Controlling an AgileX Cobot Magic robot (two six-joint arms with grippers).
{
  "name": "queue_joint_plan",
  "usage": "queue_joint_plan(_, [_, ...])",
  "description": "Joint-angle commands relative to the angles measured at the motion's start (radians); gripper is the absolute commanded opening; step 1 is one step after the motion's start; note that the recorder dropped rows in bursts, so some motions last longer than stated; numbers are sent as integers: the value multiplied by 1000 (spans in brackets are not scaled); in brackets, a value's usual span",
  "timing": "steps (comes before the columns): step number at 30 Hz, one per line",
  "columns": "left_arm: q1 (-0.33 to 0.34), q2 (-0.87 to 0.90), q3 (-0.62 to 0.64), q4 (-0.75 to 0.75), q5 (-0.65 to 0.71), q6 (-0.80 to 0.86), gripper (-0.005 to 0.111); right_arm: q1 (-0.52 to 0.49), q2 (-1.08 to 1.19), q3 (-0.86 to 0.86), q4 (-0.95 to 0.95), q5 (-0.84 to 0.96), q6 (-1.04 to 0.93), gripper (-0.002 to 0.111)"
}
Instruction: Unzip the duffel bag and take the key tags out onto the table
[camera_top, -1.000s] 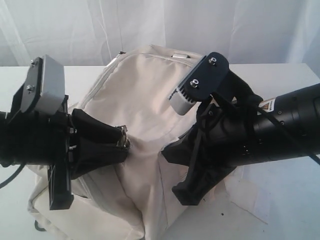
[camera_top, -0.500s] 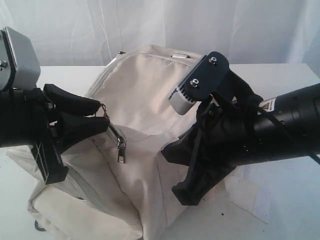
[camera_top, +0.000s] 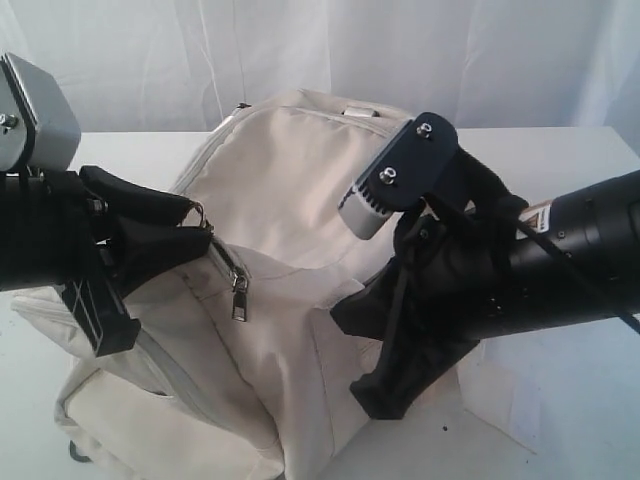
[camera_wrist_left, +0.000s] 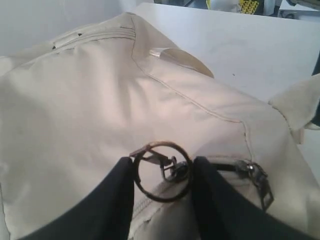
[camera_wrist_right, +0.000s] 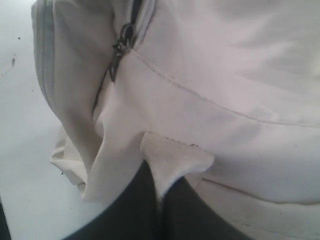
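The cream duffel bag (camera_top: 290, 200) lies on the white table (camera_top: 560, 150), filling both wrist views (camera_wrist_left: 100, 90) (camera_wrist_right: 225, 75). My left gripper (camera_top: 203, 226) (camera_wrist_left: 162, 172) is shut on the metal ring of a zipper pull (camera_wrist_left: 150, 150), which spans the gap between its two black fingers at the bag's left side. A second zipper slider (camera_top: 240, 300) (camera_wrist_left: 257, 177) (camera_wrist_right: 120, 50) hangs free just beside it. At the bag's right side, my right gripper (camera_top: 342, 315) (camera_wrist_right: 160, 192) is shut on a raised fold of bag fabric (camera_wrist_right: 172, 157). The key tags are hidden.
A strap loop (camera_wrist_left: 175, 55) lies on the bag's far end. White table (camera_wrist_left: 250, 45) (camera_wrist_right: 20, 125) shows past the bag's edges, with white curtains behind. The right arm (camera_top: 560, 260) reaches in over the table's right half.
My left gripper has travelled left and up from the bag's middle, drawing the ring pull with it; the second slider now hangs exposed. The right gripper holds its fold, barely shifted.
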Motion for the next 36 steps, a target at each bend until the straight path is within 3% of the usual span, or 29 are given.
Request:
queue_joint_plan(1, [0, -13, 1, -29, -42, -63, 20, 1, -19, -10, -195, 5, 206, 0])
queue_joint_plan(5, [0, -14, 1, -4, -28, -132, 20, 1, -19, -10, -340, 20, 358, 0])
queue_joint_plan(12, [0, -106, 1, 251, -10, -372, 20, 1, -4, -10, -418, 100, 431, 0])
queue_joint_plan(18, [0, -119, 1, 274, 36, -374, 18, 1, -4, -10, -445, 132, 434, 0])
queue_joint_plan(30, [0, -119, 1, 393, 40, -374, 9, 1, -4, -10, -660, 177, 624, 0])
queue_joint_plan(36, [0, -119, 1, 431, 42, -374, 9, 1, 9, -10, -904, 219, 778, 0])
